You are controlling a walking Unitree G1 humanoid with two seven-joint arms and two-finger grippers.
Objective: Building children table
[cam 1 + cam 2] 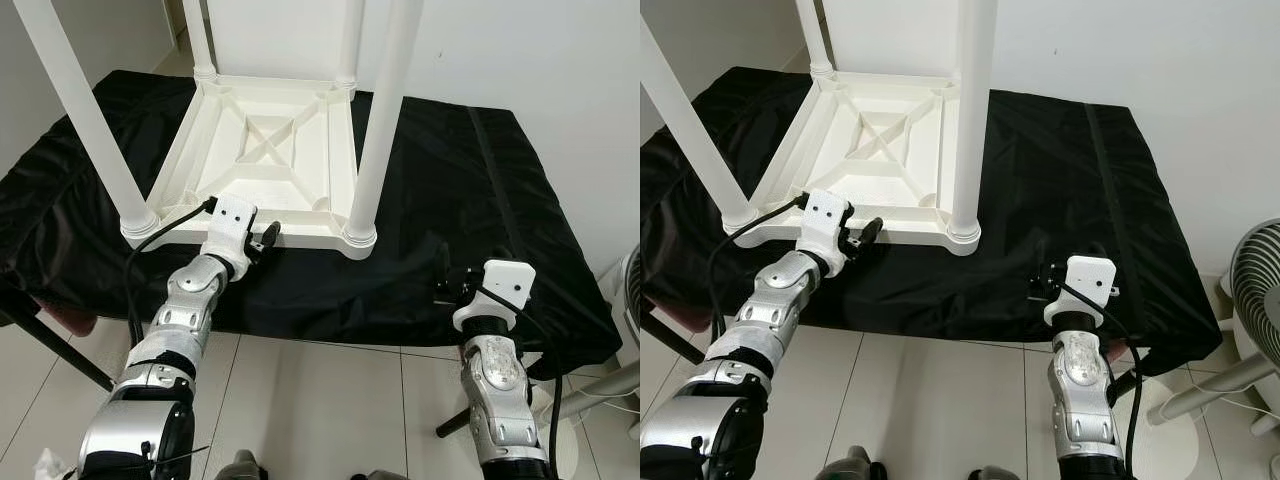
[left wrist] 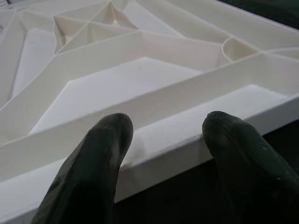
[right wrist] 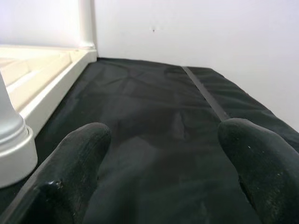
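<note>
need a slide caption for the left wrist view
Open left gripper at the near rim of the upturned white table, ribbed underside facing up.

White wall; pale tiled floor; black-draped bench; white fan.

The left arm reached forward and up, its wrist bent slightly inward. The left gripper had its two black fingers spread apart. The right arm was stretched straight ahead and higher. The right gripper pointed forward, its fingers likewise parted wide, with nothing between them.
</note>
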